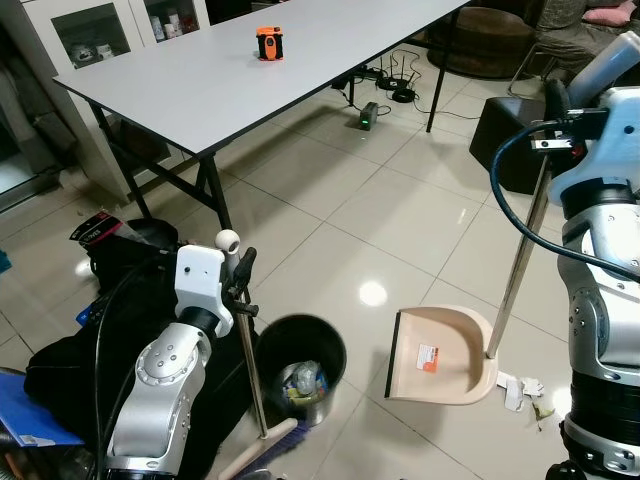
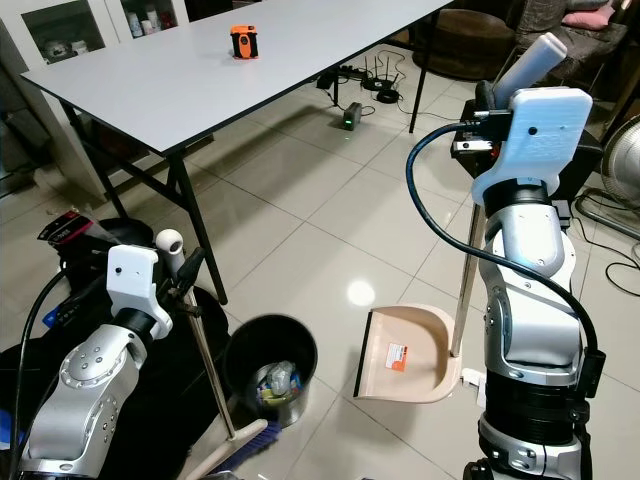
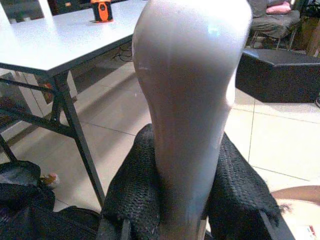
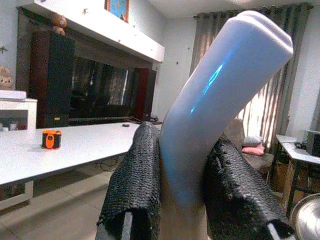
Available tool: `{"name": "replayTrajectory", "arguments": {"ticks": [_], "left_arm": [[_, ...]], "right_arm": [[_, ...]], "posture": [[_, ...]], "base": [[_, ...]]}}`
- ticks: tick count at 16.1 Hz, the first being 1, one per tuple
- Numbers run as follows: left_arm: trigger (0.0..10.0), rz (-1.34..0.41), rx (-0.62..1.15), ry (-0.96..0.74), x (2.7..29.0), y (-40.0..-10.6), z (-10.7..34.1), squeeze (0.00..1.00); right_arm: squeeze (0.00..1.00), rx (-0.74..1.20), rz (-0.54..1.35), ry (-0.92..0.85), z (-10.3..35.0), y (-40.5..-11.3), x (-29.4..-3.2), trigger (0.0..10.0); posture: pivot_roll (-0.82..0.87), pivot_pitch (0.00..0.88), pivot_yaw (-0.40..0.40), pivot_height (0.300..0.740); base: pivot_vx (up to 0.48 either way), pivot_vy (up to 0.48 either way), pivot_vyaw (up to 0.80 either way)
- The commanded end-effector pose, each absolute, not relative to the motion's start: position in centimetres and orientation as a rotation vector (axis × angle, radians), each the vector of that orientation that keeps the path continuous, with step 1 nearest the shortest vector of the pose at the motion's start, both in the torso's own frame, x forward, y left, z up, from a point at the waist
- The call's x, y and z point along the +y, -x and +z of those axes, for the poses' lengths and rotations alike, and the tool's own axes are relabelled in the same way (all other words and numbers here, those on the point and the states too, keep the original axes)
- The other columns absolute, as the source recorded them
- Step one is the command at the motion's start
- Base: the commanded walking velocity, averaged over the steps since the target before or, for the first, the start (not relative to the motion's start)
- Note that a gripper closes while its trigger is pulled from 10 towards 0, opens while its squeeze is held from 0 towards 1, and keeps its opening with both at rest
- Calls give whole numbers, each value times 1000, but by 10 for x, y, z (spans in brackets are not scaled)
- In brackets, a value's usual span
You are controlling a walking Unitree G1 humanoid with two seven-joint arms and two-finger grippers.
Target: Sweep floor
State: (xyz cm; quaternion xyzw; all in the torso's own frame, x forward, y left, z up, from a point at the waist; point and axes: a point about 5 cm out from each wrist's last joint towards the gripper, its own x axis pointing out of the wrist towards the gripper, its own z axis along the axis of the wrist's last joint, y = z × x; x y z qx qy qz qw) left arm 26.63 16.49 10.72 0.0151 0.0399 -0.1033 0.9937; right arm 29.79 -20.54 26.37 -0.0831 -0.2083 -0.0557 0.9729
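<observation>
My left gripper [image 1: 242, 268] is shut on the white-capped top of a broom handle [image 1: 252, 360]. The handle runs down to the broom head [image 1: 272, 447] on the tiles beside a black waste bin [image 1: 300, 362] with rubbish in it. My right gripper [image 2: 486, 101] is shut on the pale top of the dustpan's long handle [image 2: 463, 290]. The beige dustpan [image 1: 440, 355] is held off the floor, its mouth facing the bin. White and green scraps of litter [image 1: 522, 390] lie just behind the pan. In the wrist views, black fingers [image 3: 134, 190] [image 4: 134, 175] clamp each handle.
A grey table [image 1: 200, 95] with black legs stands ahead-left, with an orange device [image 1: 269, 44] on it. A black bag [image 1: 120, 265] lies by my left side. A dark ottoman [image 1: 512, 140], cables [image 1: 395, 85] and a fan [image 2: 622, 170] sit ahead and right.
</observation>
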Motion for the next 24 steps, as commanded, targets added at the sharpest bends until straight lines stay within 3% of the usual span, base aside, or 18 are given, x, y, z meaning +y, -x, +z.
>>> {"name": "replayTrajectory", "arguments": {"ticks": [1,12,18,21,24], "left_arm": [[10000,-193,48,-41,168,-271,114,0],[10000,-184,-45,3,145,-297,127,0],[10000,-270,16,-57,155,-270,116,0],[10000,-248,12,-42,153,-268,118,0],[10000,-261,14,-41,148,-263,119,0]], "right_arm": [[0,-456,-115,168,270,-292,-205,10000],[0,-377,-148,177,242,-283,-208,10000],[0,-241,-147,199,210,-277,-212,10000],[0,-247,-150,316,209,-281,-209,10000],[0,-211,-152,273,200,-280,-206,10000]], "posture": [[-17,0,17,740],[-40,0,24,740],[-17,0,15,740],[-15,1,15,740],[-9,6,15,740]], "base": [[0,0,0],[0,0,0],[0,0,0],[0,0,0],[0,-256,0]]}}
